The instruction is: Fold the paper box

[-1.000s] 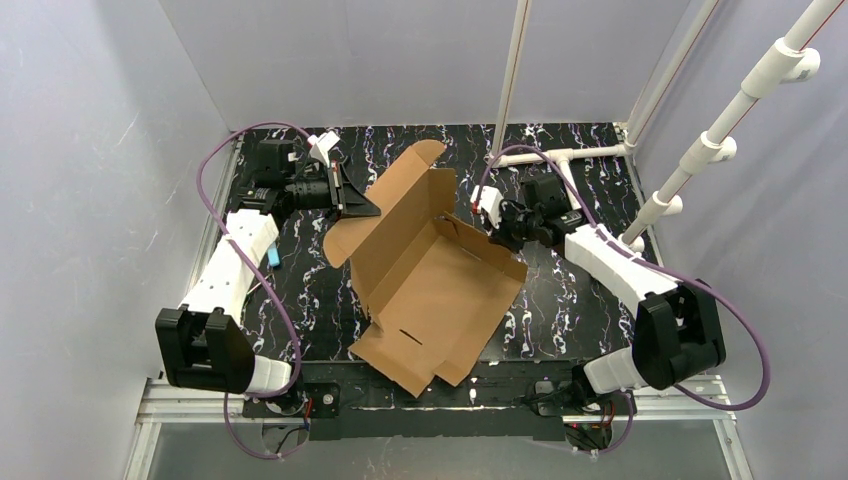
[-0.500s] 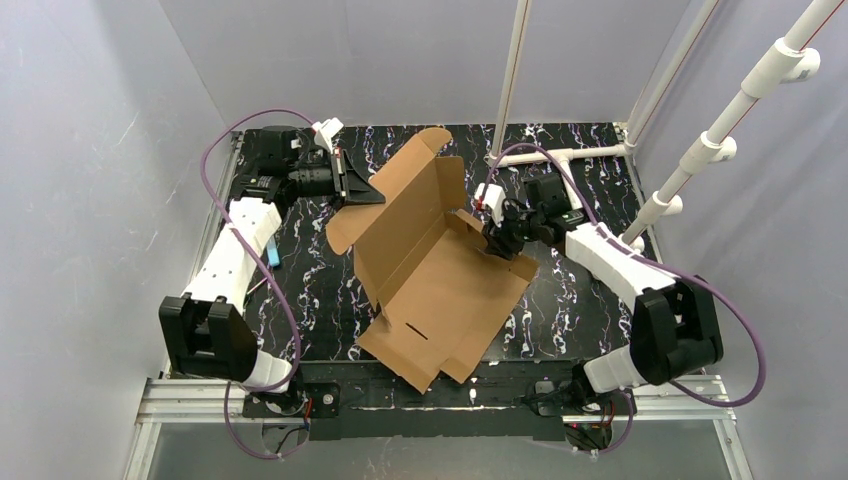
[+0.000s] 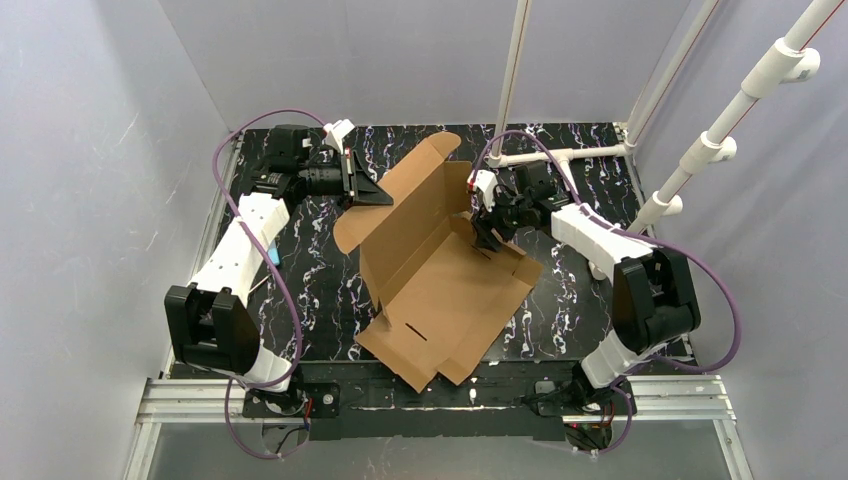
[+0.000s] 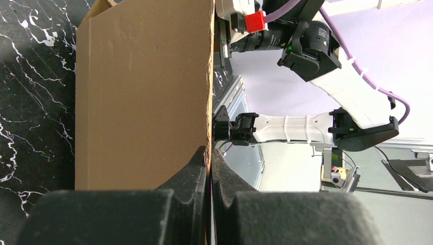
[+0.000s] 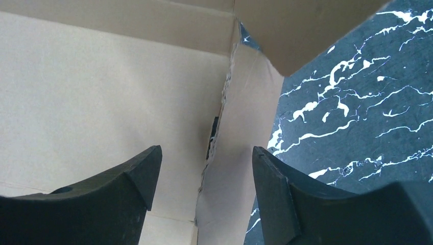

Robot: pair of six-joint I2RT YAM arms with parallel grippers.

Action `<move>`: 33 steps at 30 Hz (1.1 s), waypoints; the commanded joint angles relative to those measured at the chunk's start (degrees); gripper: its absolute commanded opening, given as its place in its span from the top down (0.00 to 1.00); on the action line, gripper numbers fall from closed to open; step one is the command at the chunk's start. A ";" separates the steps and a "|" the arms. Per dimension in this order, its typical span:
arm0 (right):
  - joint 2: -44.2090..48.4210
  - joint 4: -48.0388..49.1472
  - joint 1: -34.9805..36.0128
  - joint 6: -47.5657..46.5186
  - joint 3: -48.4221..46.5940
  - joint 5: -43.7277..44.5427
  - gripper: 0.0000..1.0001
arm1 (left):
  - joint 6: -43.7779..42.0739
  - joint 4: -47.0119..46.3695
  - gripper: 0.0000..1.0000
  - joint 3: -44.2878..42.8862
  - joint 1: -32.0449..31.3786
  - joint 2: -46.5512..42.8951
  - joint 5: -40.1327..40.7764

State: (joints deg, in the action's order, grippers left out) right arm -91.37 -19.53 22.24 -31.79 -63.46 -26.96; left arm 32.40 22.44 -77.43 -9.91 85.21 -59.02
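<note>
Since the table [image 3: 570, 290] carries the box [image 3: 440, 270] half-open at its middle, tall panel clamped upright in the left gripper [image 4: 209, 171], the right gripper [image 5: 204, 168] should straddle the side flap's crease squarely before closing. Its fingers [image 5: 138, 178], together a second ago, now stand apart at that corner.

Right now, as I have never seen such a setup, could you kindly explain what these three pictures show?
Two robot arms, each ending in a two-finger gripper, stand at the near edge of a black marbled table. The wide picture looks down from above and behind them. The other two come from a camera on each wrist. On the table lies a half-folded brown paper box with one long panel raised. The left gripper is shut on that panel's edge. The right gripper is open over an inside corner, holding nothing.
</note>
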 commanded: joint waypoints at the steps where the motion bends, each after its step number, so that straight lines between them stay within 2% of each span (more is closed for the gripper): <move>1: -1.57 1.86 -0.30 4.41 -2.89 -0.47 0.25 | -0.06 0.50 1.00 -1.82 -0.66 -0.90 -1.01; 8: -2.31 6.90 -1.15 10.13 -0.26 -2.18 0.31 | 0.50 -0.03 1.00 -1.46 -1.63 -0.83 -0.01; 13: -0.69 14.67 -1.31 14.75 4.10 -0.18 0.35 | 2.19 -1.91 1.00 -0.99 -2.04 -1.53 0.65; 19: 0.87 26.93 -1.32 16.15 10.61 -3.68 0.38 | 3.71 -3.84 1.00 0.46 -2.04 -2.29 0.75; 22: 2.33 32.12 -1.32 16.32 13.56 -2.09 0.38 | 3.65 -3.98 1.00 1.03 -2.04 -2.65 0.84; 25: 2.60 32.75 -1.59 16.11 13.82 1.40 0.35 | 3.54 -4.13 1.00 1.49 -2.04 -2.81 0.92; 30: 2.52 33.16 -1.85 18.19 13.45 -0.17 0.35 | 3.86 -4.36 1.00 1.69 -2.25 -1.96 0.12; 33: 2.33 32.82 -1.85 18.16 13.33 1.83 0.36 | 4.07 -4.55 1.00 1.55 -2.57 -1.76 0.36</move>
State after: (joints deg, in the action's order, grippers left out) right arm -91.18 10.04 20.62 -14.90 -49.69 -26.76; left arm 36.10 19.16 -75.90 -11.88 85.17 -57.39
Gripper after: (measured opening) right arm 0.646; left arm 0.014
